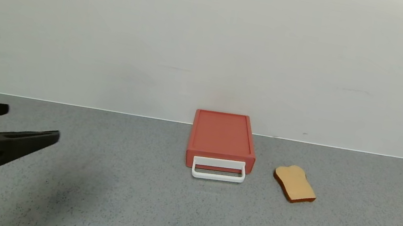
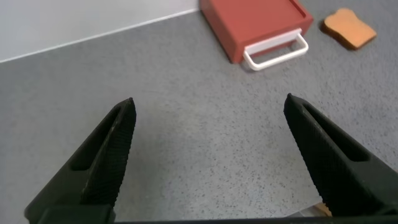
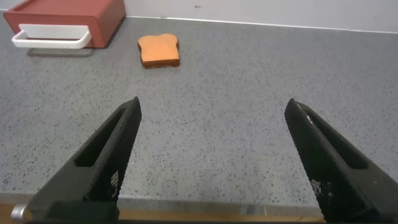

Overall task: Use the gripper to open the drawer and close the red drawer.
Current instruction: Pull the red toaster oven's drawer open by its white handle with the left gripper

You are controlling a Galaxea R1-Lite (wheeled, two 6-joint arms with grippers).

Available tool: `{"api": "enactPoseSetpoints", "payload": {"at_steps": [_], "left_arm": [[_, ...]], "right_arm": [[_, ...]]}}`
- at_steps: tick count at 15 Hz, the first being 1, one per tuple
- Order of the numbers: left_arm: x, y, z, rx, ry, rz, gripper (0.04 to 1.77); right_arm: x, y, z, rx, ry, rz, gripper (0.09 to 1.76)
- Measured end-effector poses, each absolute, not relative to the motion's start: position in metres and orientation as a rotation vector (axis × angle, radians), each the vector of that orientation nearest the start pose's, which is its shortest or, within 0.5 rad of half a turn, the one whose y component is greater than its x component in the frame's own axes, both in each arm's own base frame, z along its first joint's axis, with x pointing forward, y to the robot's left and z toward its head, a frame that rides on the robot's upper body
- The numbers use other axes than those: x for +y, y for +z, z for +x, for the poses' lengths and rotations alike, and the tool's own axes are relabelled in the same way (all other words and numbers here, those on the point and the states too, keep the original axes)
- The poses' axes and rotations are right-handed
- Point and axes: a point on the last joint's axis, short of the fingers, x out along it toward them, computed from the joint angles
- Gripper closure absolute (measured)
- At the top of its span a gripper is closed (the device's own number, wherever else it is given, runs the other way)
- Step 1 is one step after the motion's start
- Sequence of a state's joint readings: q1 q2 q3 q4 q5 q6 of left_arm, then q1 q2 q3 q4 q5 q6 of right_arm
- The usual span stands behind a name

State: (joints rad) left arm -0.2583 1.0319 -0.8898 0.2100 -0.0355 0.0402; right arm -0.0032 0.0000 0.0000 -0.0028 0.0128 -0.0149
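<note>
Head view: the drawer [image 1: 222, 141], a flat coral-red box, sits at centre frame against the foot of the wall, with its white loop handle [image 1: 218, 170] facing the camera.
Drawer state: the tray looks pushed fully in, its front flush with the box; nothing appears pulled out.
Left gripper: the left gripper [image 1: 32, 125] enters at the lower left of the head view, its two black fingers spread apart and pinching nothing, well apart from the drawer.
Left wrist view: the drawer [image 2: 255, 25] shows at the top, right of centre, seen between and beyond the spread fingers.
Right gripper: absent from the head view; in the right wrist view the right gripper [image 3: 214, 118] has its fingers spread wide over bare counter, holding nothing.
Right wrist view: the drawer [image 3: 65, 17] lies in the upper left corner, the toast slice [image 3: 159, 50] just right of it.
Toast: in the head view the toast slice [image 1: 295, 184] lies on the grey counter [image 1: 109, 196] right of the drawer, near but not touching.
Progress: judged from these views, neither step is done; the handle is untouched, so reaching, pulling open and pushing shut all remain.
</note>
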Motion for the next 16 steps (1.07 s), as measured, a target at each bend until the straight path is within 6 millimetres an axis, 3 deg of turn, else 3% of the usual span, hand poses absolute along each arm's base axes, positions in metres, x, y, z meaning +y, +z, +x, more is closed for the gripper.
{"api": "enactPoseSetpoints", "payload": {"at_steps": [3, 7, 10, 11, 12, 16], "left_arm": [[-0.059, 0.265, 0.169, 0.461, -0.354, 0.064, 0.09], [-0.086, 0.254, 0.212, 0.560, -0.384, 0.038, 0.72], [-0.100, 0.248, 0.232, 0.600, -0.395, 0.033, 1.03], [-0.105, 0.248, 0.237, 0.607, -0.398, 0.018, 1.43], [-0.112, 0.248, 0.242, 0.626, -0.402, 0.005, 1.71], [-0.136, 0.250, 0.265, 0.687, -0.414, -0.034, 1.70]], "right_arm": [[0.000, 0.076, -0.023, -0.003, 0.010, -0.015, 0.15], [0.000, 0.076, -0.023, -0.003, 0.014, -0.016, 0.15], [0.001, 0.076, -0.023, -0.003, 0.015, -0.017, 0.15], [0.001, 0.076, -0.023, -0.003, 0.015, -0.018, 0.15], [0.001, 0.076, -0.023, -0.002, 0.015, -0.018, 0.15], [0.001, 0.076, -0.023, -0.002, 0.015, -0.018, 0.15]]}}
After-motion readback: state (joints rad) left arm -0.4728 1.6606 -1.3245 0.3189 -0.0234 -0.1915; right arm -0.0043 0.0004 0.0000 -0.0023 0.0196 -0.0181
